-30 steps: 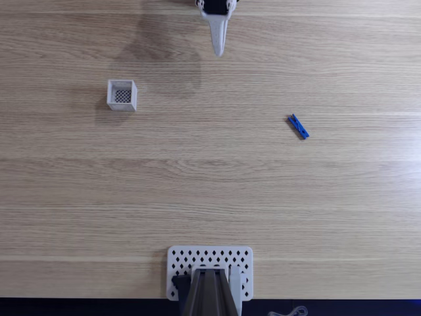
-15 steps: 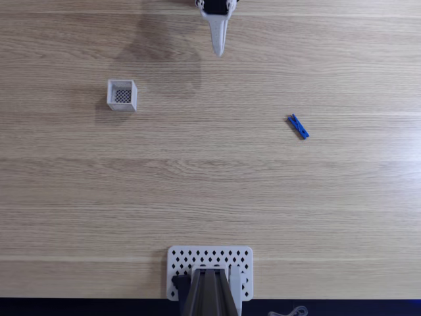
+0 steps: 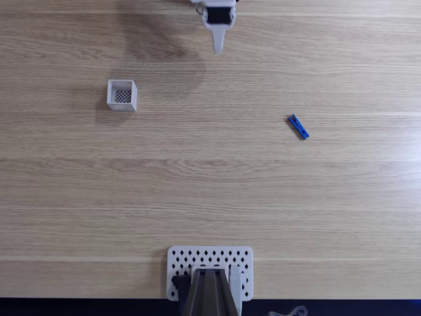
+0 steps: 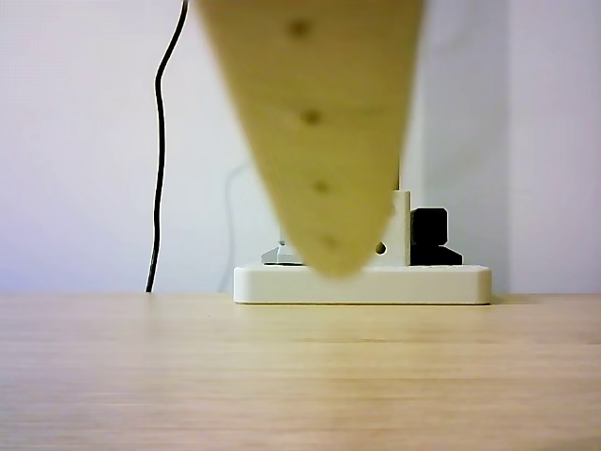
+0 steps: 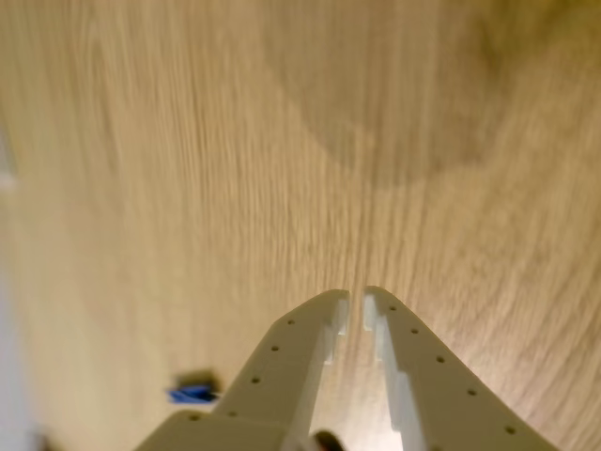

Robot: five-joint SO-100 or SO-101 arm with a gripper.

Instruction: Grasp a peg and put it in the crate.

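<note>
The blue peg (image 3: 298,126) lies flat on the wooden table at the right of the fixed view, slanted. It also appears as a small blurred blue shape, the peg (image 5: 192,392), at the lower left of the wrist view. The white crate (image 3: 122,95) with its dark mesh bottom stands upright at the left. My gripper (image 3: 217,49) hangs at the top centre, far from both, its white fingers together with nothing between them. In the wrist view the gripper (image 5: 356,301) shows only a thin slit between its fingertips (image 5: 331,303) above bare wood.
A white perforated plate (image 3: 210,258) carrying a grey mount sits at the near table edge in the fixed view. In the other view a blurred finger (image 4: 315,122) hangs before a white base (image 4: 362,282) and a black cable (image 4: 160,141).
My gripper has turned and come down a little at the top edge of the fixed view. Peg and crate have not moved.
</note>
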